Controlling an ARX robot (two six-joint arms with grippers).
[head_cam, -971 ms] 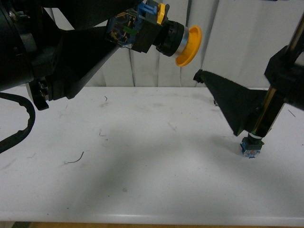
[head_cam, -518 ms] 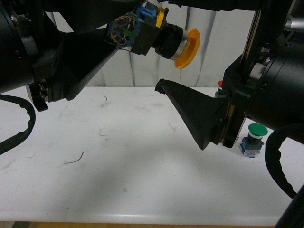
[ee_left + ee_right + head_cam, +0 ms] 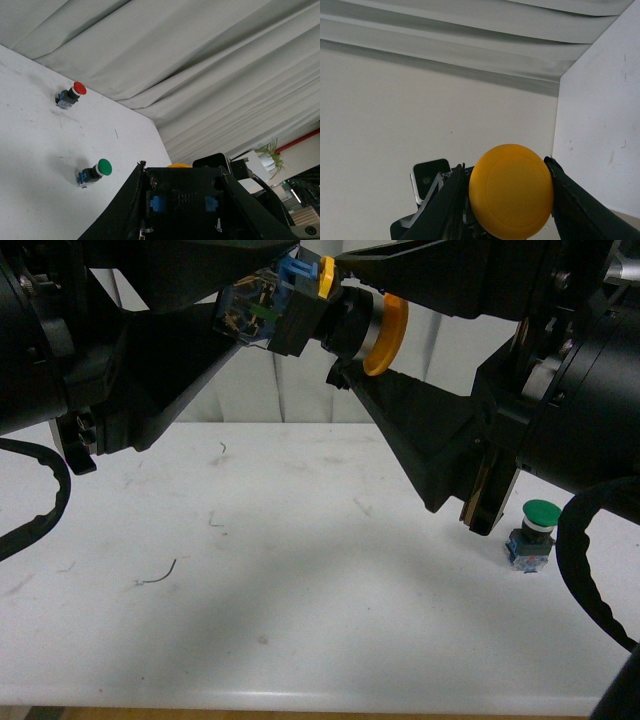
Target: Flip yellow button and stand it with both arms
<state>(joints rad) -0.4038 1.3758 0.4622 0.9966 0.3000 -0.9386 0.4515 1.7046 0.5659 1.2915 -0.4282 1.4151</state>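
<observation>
While left hand grips yellow button, aloft

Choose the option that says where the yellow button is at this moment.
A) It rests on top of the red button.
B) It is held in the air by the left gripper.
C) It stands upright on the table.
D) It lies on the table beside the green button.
B: the left gripper holds the yellow button by its contact block, well above the table, while the right gripper has its fingers on either side of the cap.
</observation>
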